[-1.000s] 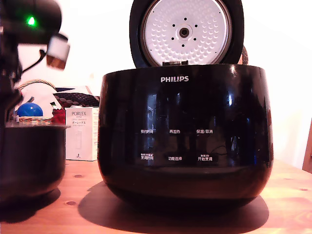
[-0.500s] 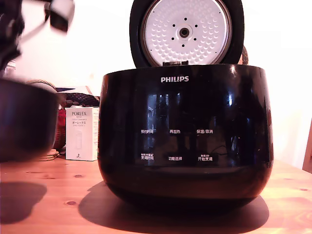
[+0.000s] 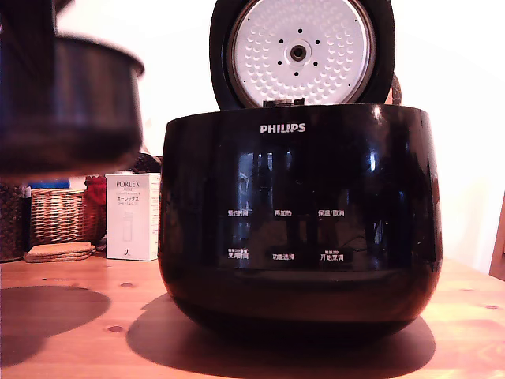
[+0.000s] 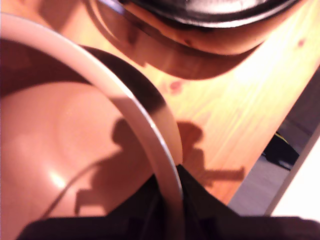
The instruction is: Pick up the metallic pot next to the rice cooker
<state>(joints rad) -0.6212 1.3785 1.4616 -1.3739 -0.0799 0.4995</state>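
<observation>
The metallic pot (image 3: 67, 106) has risen since a moment ago; it now hangs in the air, clear of the wooden table (image 3: 95, 316), at the exterior view's left, level with the top of the rice cooker (image 3: 300, 213). The cooker sits mid-table, lid (image 3: 300, 51) raised. In the wrist view the gripper (image 4: 170, 200) is clamped on the pot's pale rim (image 4: 135, 110), one finger (image 4: 200, 197) outside, one inside. Behind stand a wicker basket (image 3: 59, 215) and a white box (image 3: 132, 217).
</observation>
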